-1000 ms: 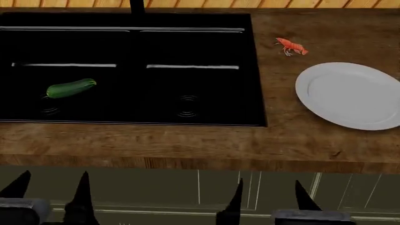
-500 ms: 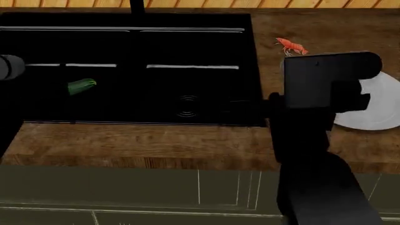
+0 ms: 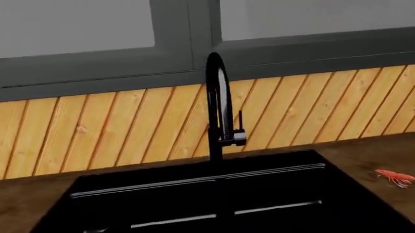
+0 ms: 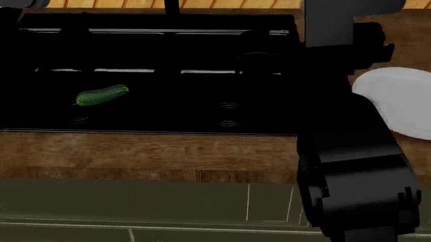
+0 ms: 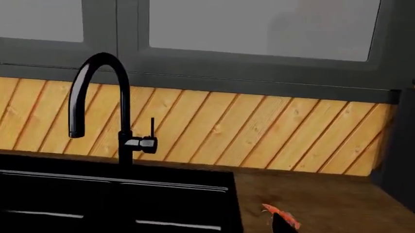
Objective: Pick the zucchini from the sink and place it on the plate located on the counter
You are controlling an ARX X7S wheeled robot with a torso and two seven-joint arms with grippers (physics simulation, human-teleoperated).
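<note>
Blocking plate: right arm; zucchini in sink; jaws' state unclear.

Flat, even simulated lighting, sharp throughout. The glossy black sink shows thin bright edge highlights; its basins are nearly featureless. No visible blur or distortion.

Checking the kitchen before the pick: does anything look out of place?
Two things: the zucchini lies in the sink's left basin, and a small orange shrimp sits loose on the counter, not on the plate. Nothing looks spilled or broken.
</note>
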